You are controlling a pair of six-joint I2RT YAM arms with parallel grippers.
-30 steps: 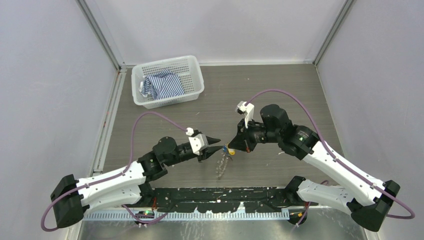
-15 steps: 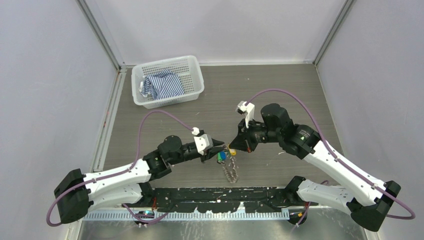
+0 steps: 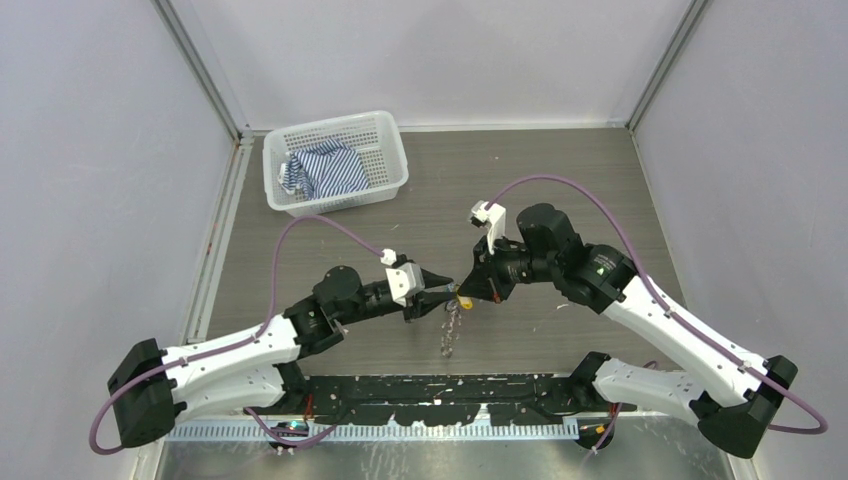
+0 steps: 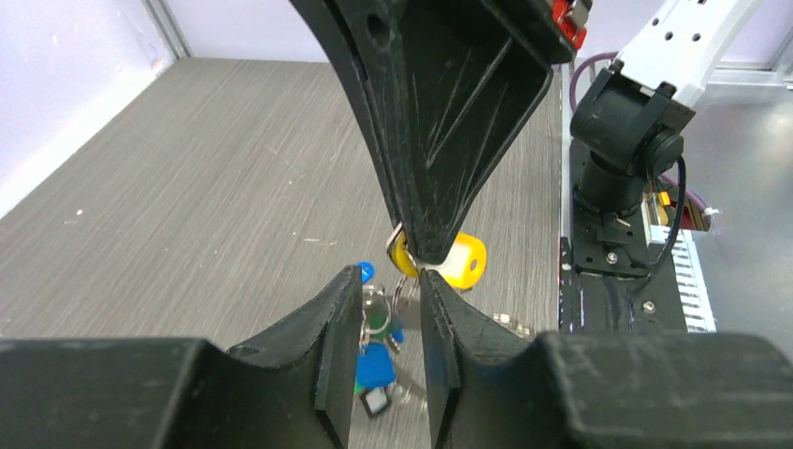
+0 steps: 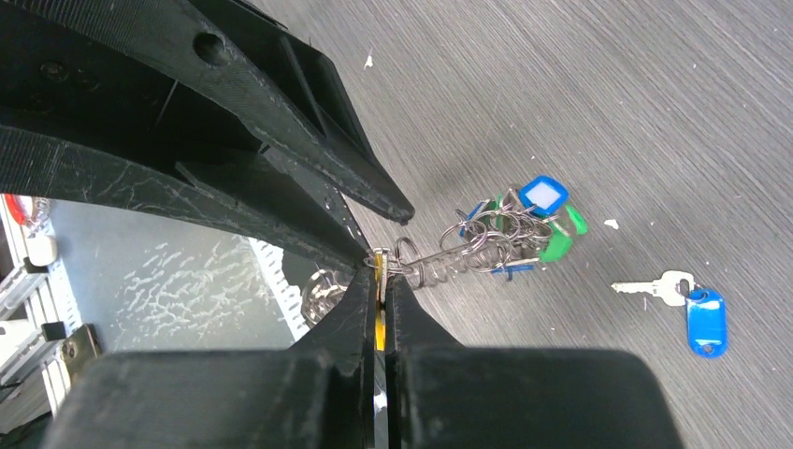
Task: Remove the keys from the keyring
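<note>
Grey wood-grain tabletop (image 3: 560,180) filled the enclosure between pale walls. A white mesh basket (image 3: 345,197) with a striped cloth (image 3: 322,170) in it stood at the far left. Both arms reached inward and met over the near middle of the table, tip to tip.

The right gripper (image 5: 379,267) was clamped tight, its jaws pressed together on a yellow tag (image 4: 465,262) at the top of the bunch. From that pinch the keyring (image 5: 439,262) ran out as a tangle of wire loops. The keys (image 5: 505,234) clustered at its far end, with blue, green and white tags among them. In the overhead view the bunch hung from the grip as a blurred silvery streak toward the near edge. Whether its lower end touched the table could not be told.

The left gripper (image 4: 390,276) pointed at the right one from the opposite side. Its jaws stood apart with a clear gap, one finger on either side of the hanging keys. Blue and green tags showed in the gap. None of the views showed the fingers (image 4: 341,337) pressing on any of them. One left fingertip came up just beside the tips of the right gripper, right under the yellow tag.

A loose key (image 5: 655,287) with a blue tag (image 5: 703,320) lay flat on the table, off to the side of the bunch and apart from it.
</note>
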